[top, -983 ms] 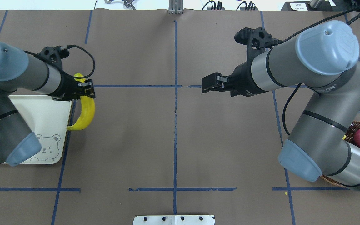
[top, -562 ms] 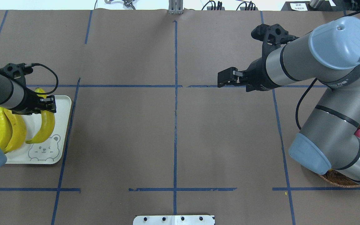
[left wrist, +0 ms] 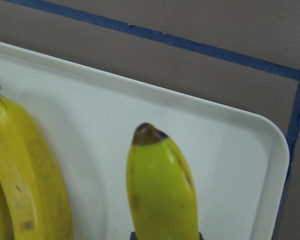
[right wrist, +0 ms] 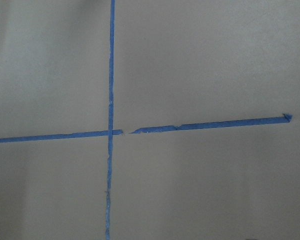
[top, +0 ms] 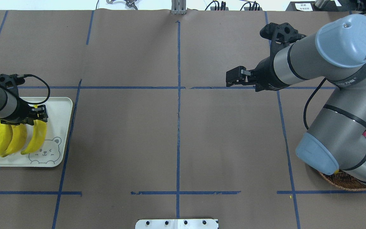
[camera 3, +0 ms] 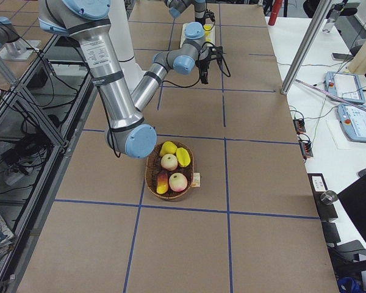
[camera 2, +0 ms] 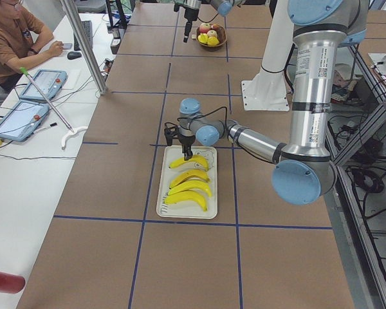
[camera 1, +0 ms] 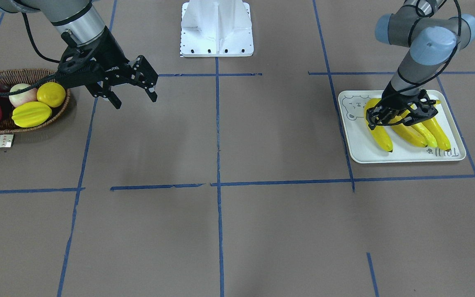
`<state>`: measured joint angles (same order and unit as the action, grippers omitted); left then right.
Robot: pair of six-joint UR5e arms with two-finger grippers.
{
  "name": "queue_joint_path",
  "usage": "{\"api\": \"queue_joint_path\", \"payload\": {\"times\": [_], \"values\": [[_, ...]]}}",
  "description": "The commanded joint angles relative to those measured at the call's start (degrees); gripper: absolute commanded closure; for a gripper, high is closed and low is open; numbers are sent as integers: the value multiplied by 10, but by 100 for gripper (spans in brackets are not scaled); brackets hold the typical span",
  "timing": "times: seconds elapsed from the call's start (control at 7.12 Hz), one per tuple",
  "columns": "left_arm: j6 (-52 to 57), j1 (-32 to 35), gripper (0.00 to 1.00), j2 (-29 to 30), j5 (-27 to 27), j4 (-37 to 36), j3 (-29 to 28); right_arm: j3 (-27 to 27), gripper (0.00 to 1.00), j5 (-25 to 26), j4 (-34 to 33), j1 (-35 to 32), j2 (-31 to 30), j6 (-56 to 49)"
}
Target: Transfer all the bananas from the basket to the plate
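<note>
Our left pincer (top: 39,115) releases the fourth banana (top: 36,136), lining it beside three bananas (top: 3,138) on the plate (top: 60,117); right pincer (camera 1: 135,102) gapes empty.

Bananas (top: 36,138) fill the plate (top: 63,121), leaving one bare strip alongside.

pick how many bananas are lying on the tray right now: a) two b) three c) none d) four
d: four bananas lie side by side on the tray, with the left claw over the one nearest the table's middle, and the basket holds only other fruit.
</note>
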<state>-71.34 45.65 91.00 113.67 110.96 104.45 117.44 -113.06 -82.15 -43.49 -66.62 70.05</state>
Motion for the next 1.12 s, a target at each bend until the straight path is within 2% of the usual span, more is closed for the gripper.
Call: {"api": "queue_joint_path", "payload": {"times": [0.0,0.14,0.28,0.42,0.56,0.7,0.84,0.98], "values": [[3,7,0,0,8,0,12,1,0,1,-62,-28,-1,-66],[25,20,0,1,8,-4,24,1,0,1,-119,-58,-5,-155],[97,52,0,0,20,-41,46,-3,0,1,-157,-88,-24,-267],[190,100,0,1,43,-98,70,-10,0,-5,-161,-144,-56,-379],[262,143,0,1,58,-123,73,-32,0,-34,-161,-198,-79,-466],[343,190,0,1,62,-137,66,-80,0,-107,-158,-268,-85,-548],[433,242,0,1,64,-165,51,-127,0,-154,-157,-326,-90,-638],[542,306,0,4,94,-181,14,-179,0,-185,-157,-389,-96,-737]]}}
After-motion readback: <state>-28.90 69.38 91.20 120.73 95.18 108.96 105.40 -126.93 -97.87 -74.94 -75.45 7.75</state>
